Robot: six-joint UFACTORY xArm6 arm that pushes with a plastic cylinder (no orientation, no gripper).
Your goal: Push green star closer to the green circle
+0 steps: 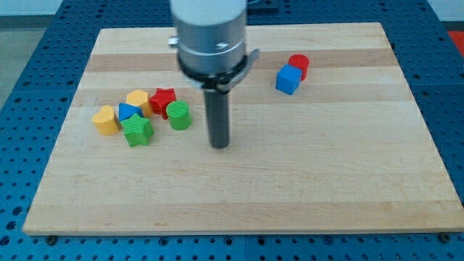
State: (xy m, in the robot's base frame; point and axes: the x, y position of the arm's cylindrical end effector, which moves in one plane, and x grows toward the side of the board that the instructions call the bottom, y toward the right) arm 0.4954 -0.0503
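The green star [138,131] lies at the view's left, at the lower edge of a cluster of blocks. The green circle [179,115] stands just to its upper right, a small gap apart. My tip [219,144] rests on the board to the right of both, about a block's width from the green circle and level with the star.
A red star [163,98], a blue block [128,112], a yellow block [139,101] and a second yellow block [106,120] crowd around the green star. A blue cube [288,80] and a red cylinder [299,65] sit at the upper right.
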